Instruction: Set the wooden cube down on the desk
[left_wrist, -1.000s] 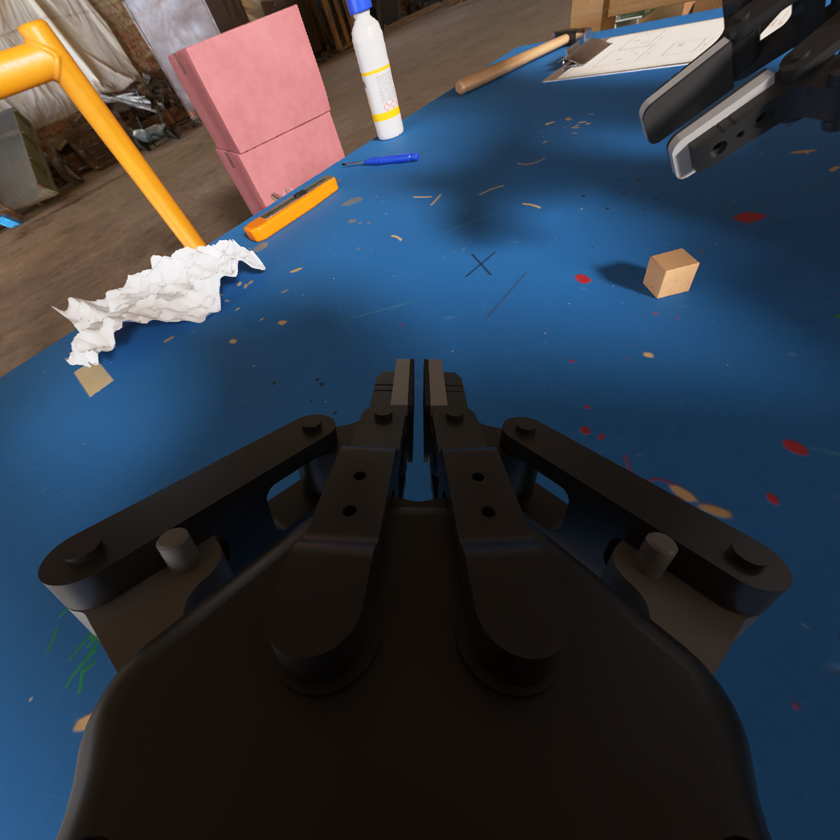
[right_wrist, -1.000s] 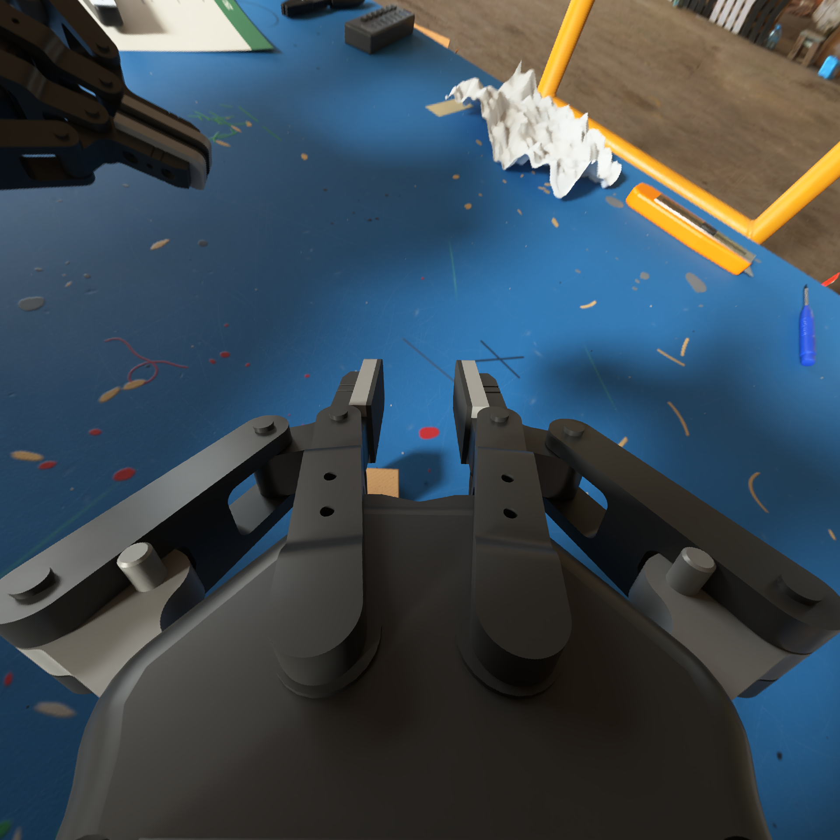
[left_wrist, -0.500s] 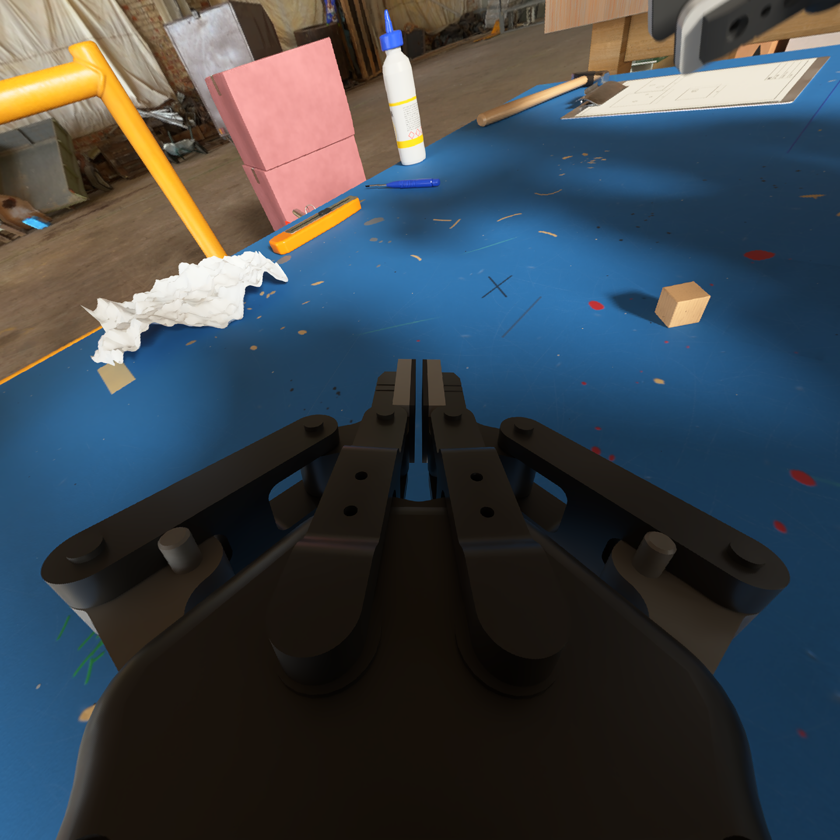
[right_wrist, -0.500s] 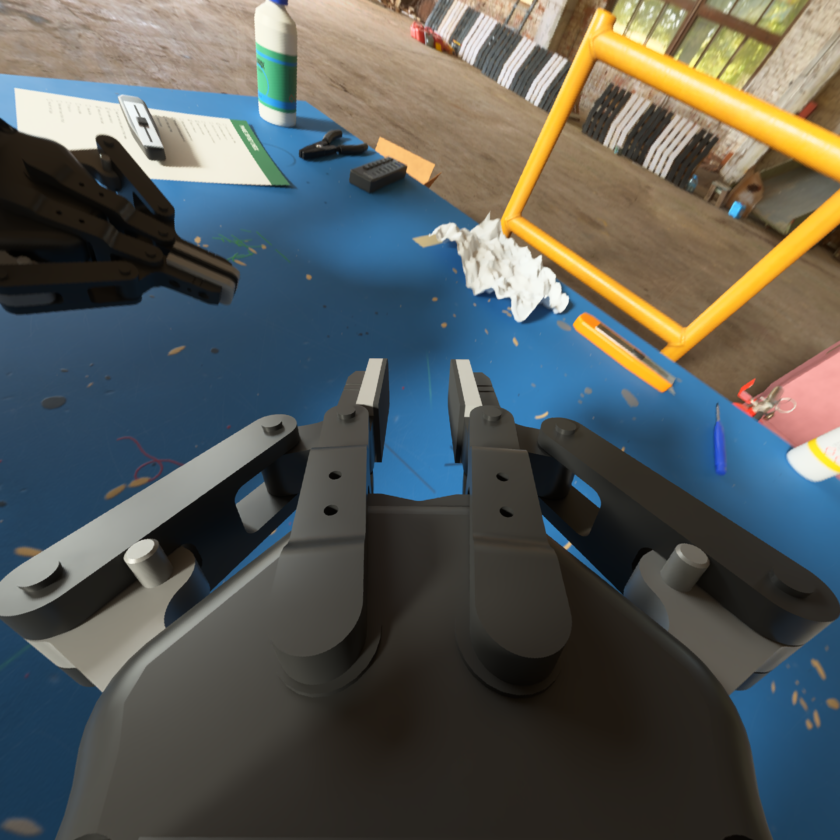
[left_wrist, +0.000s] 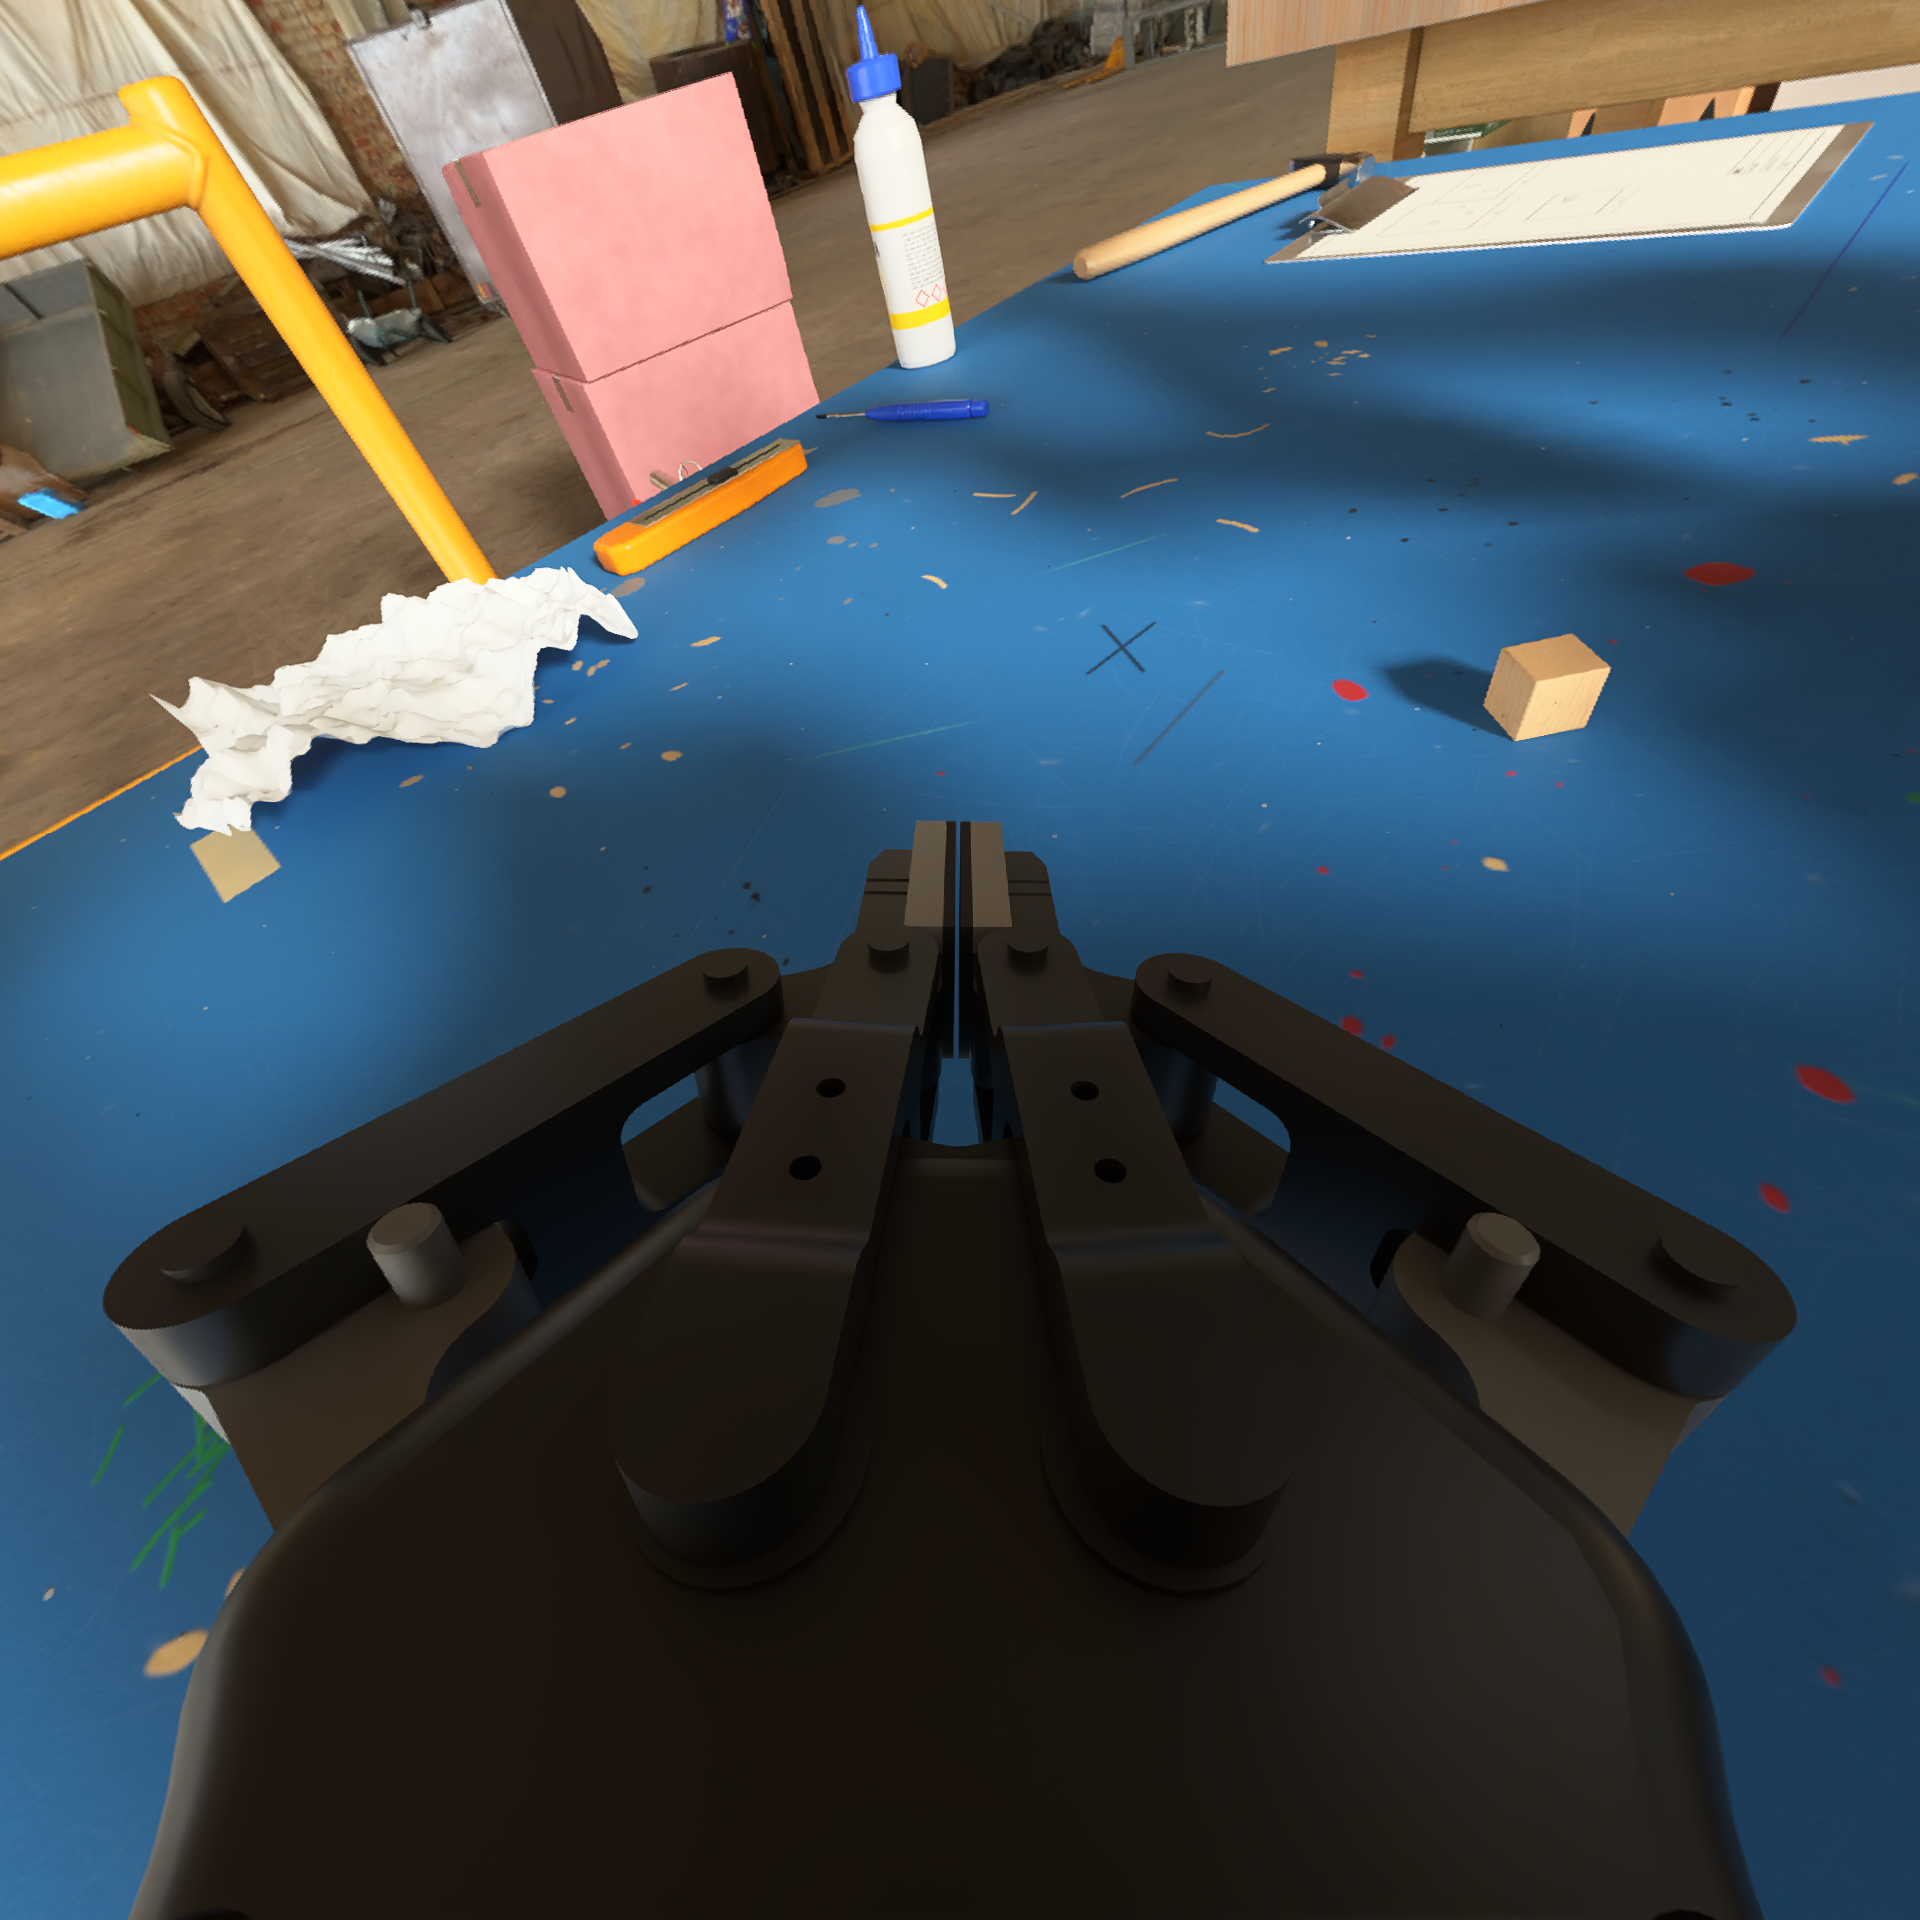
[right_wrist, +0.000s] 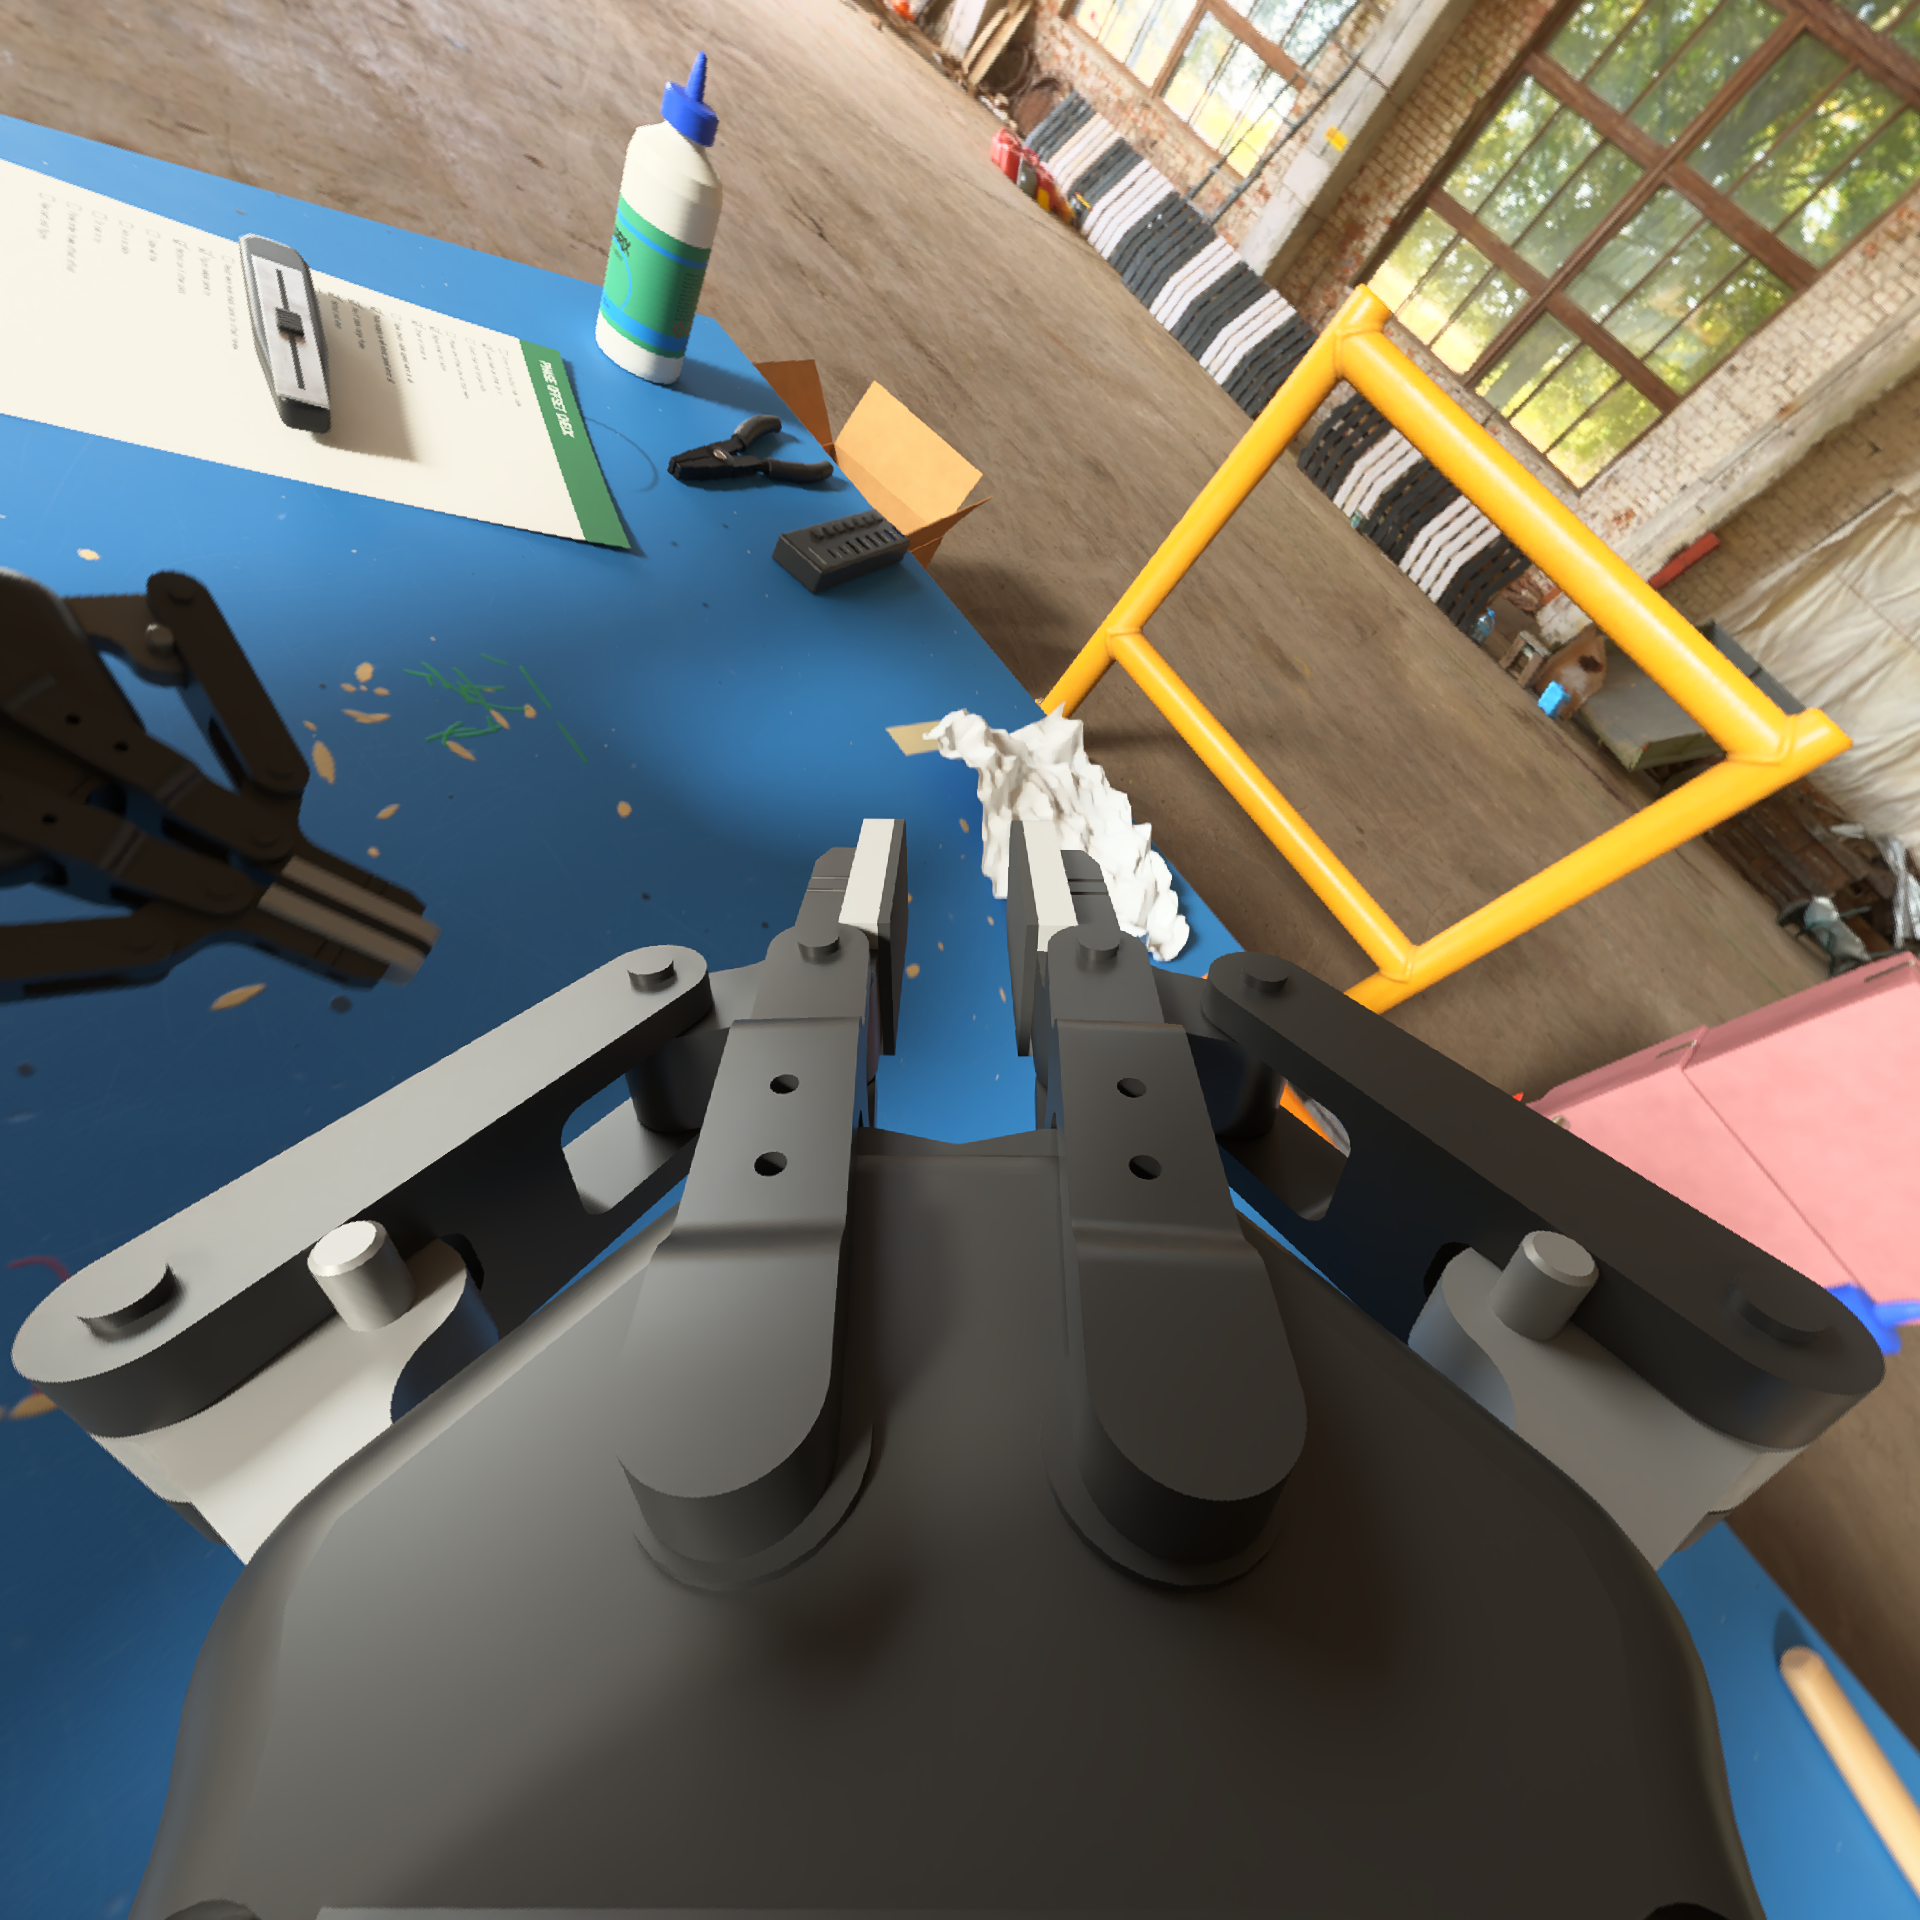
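Observation:
A small wooden cube (left_wrist: 1547, 687) rests on the blue desk (left_wrist: 1299, 852) at the right of the left wrist view, free of both grippers. My left gripper (left_wrist: 957, 854) is shut and empty above the desk, well to the left of the cube; it also shows at the left of the right wrist view (right_wrist: 353, 925). My right gripper (right_wrist: 951, 868) is open and empty, raised and tilted over the desk's edge. The cube is out of the right wrist view.
A crumpled white cloth (left_wrist: 395, 681), an orange utility knife (left_wrist: 698, 509), a blue pen (left_wrist: 914, 411), a glue bottle (left_wrist: 902, 208), pink boxes (left_wrist: 655, 281), a hammer (left_wrist: 1205, 220) and a clipboard (left_wrist: 1558, 192) lie along the far edge. A paper sheet (right_wrist: 260, 353), pliers (right_wrist: 748, 457) and a yellow frame (right_wrist: 1455, 665) show from the right wrist.
My right gripper has risen and tilted away from the cube, leaving the left wrist view. The cube has stayed on the desk. My left gripper has stayed shut and drawn back slightly.

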